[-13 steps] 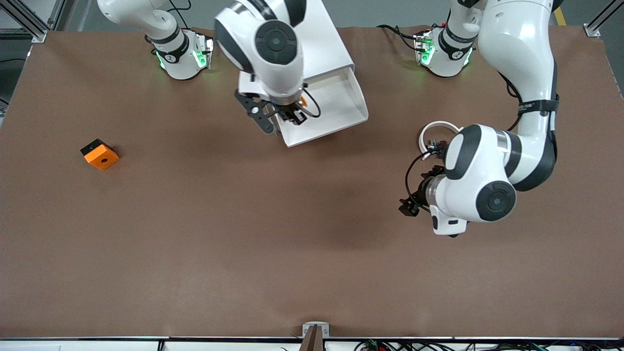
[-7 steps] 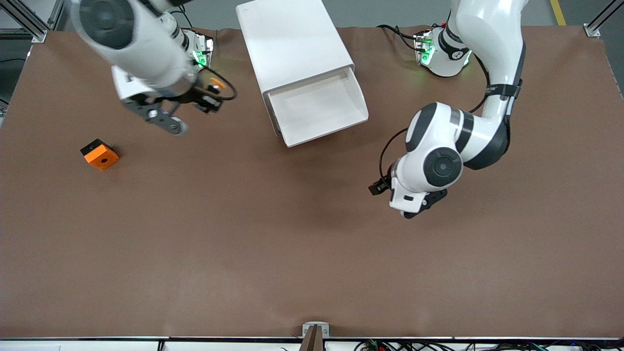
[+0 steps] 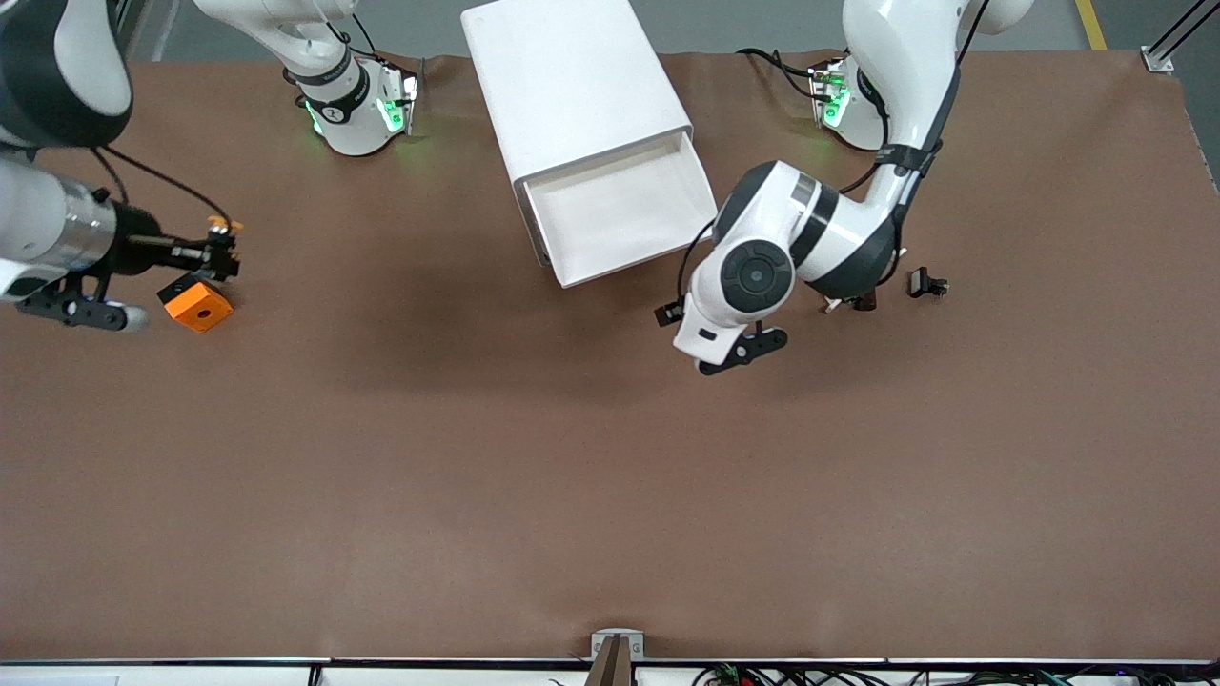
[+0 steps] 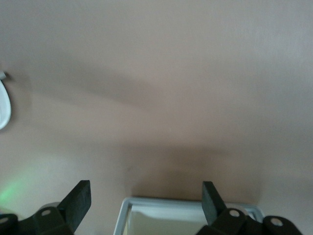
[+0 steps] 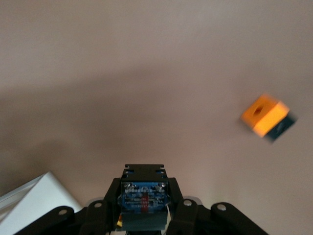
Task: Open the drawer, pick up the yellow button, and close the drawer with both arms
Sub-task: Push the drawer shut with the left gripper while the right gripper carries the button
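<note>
The white cabinet (image 3: 572,76) stands between the arm bases. Its top drawer (image 3: 620,210) is pulled open and the tray shows nothing inside. My right gripper (image 3: 221,255) is shut on the button (image 3: 226,227), whose orange cap shows, just above the orange square block (image 3: 197,307) at the right arm's end of the table. In the right wrist view the button's blue body (image 5: 144,196) sits between the fingers. My left gripper (image 3: 667,312) is open and empty over the table, close to the open drawer's front corner; that corner (image 4: 171,203) shows between its fingers (image 4: 78,198).
The orange block also shows in the right wrist view (image 5: 264,115). Small black clips (image 3: 926,283) lie on the table beside the left arm. The brown table (image 3: 572,495) stretches toward the front camera.
The right arm has swung from over the open drawer to the right arm's end of the table, carrying the button. The left arm has moved toward the drawer's front.
</note>
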{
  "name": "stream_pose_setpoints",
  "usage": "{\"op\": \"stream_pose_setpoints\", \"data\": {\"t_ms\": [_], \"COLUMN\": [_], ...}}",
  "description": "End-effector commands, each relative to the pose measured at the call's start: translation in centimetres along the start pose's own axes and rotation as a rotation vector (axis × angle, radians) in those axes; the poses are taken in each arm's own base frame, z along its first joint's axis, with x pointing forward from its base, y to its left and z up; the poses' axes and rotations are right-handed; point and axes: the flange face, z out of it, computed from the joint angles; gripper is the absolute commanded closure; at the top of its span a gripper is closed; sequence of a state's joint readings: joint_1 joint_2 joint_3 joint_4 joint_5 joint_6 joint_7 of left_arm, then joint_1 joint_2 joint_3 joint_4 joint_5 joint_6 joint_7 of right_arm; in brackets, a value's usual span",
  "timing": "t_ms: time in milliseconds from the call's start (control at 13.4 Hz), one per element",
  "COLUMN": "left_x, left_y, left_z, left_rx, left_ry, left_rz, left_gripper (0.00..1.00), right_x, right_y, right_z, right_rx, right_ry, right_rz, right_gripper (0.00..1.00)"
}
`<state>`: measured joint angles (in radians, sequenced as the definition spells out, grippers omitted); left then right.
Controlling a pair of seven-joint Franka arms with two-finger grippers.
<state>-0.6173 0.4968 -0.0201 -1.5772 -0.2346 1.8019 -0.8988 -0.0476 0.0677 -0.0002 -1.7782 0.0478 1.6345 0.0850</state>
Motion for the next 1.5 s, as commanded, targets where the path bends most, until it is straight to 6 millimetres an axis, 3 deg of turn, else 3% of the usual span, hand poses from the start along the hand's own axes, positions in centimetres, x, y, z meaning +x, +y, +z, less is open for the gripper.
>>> {"op": "stream_pose_setpoints", "data": {"t_ms": [0,299,598,972,1421], "left_x": [-3.9,-9.1,-12.8,-16.8,-17.6], "left_y": [-0.3,1.6,3.2,4.8,5.2], "left_z": [0.4,1.6,3.7,6.1,7.3], "left_rx": [0.009,0.050,0.066,0.096,0.120], "left_ry": [-0.068,-0.138,-0.197,-0.248,-0.248], "left_rz": [0.017,0.045,0.094,0.103,0.095], "left_gripper": [0.00,0.00,0.00,0.00,0.00], "right_x": [2.1,6.0,9.1,11.0,11.7], "right_y": [2.8,5.3,7.3,8.2,9.2], "right_z": [5.2,10.6,17.4,22.5,26.4], "right_rx": [-0.051,-0.126,-0.113,-0.103,-0.127], "right_ry": [0.072,0.098,0.084,0.098,0.078], "right_rz": [-0.105,-0.131,-0.114,-0.105,-0.120], "right_gripper": [0.83,0.82,0.81,0.81,0.80]}}
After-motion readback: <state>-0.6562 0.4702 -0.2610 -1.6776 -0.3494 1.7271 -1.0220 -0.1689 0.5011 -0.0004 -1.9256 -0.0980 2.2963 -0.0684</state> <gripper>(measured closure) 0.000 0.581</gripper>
